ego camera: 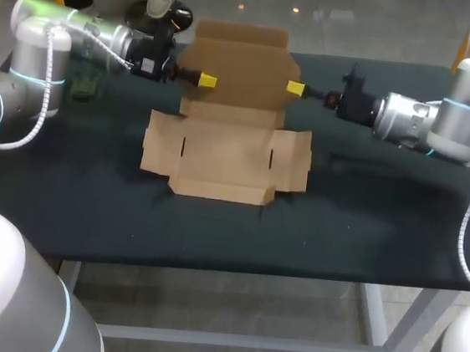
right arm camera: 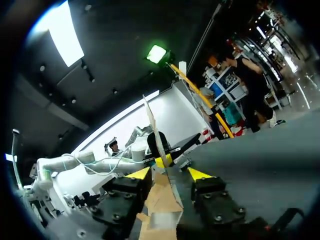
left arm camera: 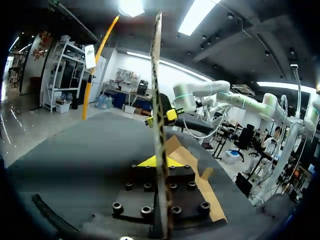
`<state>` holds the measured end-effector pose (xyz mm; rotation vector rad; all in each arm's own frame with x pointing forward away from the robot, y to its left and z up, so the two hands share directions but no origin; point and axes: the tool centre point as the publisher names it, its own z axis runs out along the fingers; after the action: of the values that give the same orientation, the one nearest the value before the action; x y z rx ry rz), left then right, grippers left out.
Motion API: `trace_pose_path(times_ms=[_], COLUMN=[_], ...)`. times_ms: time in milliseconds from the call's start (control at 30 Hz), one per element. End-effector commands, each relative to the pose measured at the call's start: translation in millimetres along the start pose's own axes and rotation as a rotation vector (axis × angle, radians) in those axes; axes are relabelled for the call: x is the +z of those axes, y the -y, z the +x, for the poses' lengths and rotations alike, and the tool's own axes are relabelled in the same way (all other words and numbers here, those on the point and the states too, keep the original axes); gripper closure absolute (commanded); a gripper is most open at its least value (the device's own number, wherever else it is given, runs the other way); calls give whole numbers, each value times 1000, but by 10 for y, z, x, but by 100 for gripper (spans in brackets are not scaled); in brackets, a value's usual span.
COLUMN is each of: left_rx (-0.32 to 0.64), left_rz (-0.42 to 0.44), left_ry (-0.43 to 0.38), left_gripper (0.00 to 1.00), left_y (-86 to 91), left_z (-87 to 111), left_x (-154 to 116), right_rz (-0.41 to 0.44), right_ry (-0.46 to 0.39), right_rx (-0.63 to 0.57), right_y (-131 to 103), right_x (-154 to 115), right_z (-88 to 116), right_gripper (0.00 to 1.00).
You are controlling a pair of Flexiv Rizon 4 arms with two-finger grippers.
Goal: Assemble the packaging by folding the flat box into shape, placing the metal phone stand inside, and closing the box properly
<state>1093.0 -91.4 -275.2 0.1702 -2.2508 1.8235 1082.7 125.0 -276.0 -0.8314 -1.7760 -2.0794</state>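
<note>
With the left hand [ego camera: 205, 79] pinched on the standing back flap [ego camera: 237, 63] of the flat brown cardboard box [ego camera: 224, 160] in the middle of the dark surface [ego camera: 364, 232], squeeze shut the loose right hand [ego camera: 296, 88] — tips apart around the flap's other edge — then tip both sides forward together, slowly.

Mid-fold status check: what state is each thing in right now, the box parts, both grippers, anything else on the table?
Box base: flat on the table, side flaps unfolded.
Rear panel: raised upright.
Left gripper: fingers shut on the rear panel's edge.
Right gripper: fingers open, the panel's other edge between them.
Dark item: lying on the table, apart from the box base; too small to identify.
</note>
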Motion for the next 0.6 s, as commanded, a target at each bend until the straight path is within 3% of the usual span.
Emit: trace_pose_path(times_ms=[33,233,333,600], left_rx=[-3,-5,-3,6], left_rz=[0,7,10,14], left_ry=[-29,-28,-29,-14], left_gripper=[100,100,100,100], left_y=[26,86,130,228], left_z=[-110,-209,-267,-347], left_x=[-33,-60,-61,-33], right_rz=[20,25,24,24], right_ry=[111,198,237,290], right_rx=[-15,-53,-66,-83], right_y=[-37,-28,-23,6], right_x=[-161,-392,-499,-646], right_z=[226,366,414,481], right_gripper=[53,63,100,100])
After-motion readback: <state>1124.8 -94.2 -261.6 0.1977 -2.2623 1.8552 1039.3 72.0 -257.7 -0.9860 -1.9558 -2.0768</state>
